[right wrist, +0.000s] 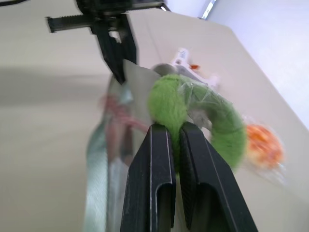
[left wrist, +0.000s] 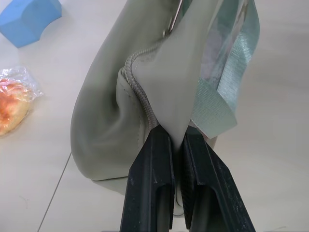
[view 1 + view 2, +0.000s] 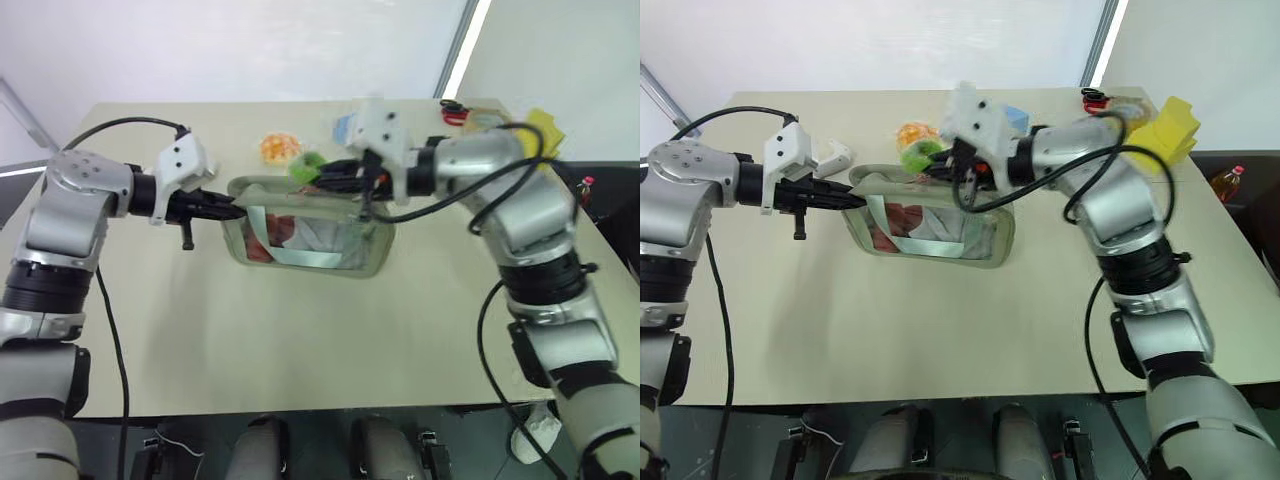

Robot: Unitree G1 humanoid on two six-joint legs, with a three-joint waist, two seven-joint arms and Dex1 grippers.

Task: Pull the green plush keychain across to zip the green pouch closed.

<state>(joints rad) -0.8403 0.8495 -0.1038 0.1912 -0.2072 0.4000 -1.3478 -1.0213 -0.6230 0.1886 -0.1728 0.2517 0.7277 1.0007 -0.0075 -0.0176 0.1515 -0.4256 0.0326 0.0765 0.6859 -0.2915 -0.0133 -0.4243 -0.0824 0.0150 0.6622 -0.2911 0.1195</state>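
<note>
The left end effector (image 2: 177, 145) pinches the pouch (image 3: 300, 235) by its end corner on the tabletop (image 3: 300, 340). The right end effector (image 1: 176, 133) pinches the keychain (image 1: 193, 121) above the zipper. No readable writing anywhere.

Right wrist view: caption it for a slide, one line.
Right gripper shut on the keychain at the pouch, whose far end the left gripper pinches.

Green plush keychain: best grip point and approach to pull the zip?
Pinch the band of the fuzzy ring, as the right gripper does on the green plush keychain. It stands above the green pouch top edge, so approach from above that edge while the left gripper pins the end.
</note>
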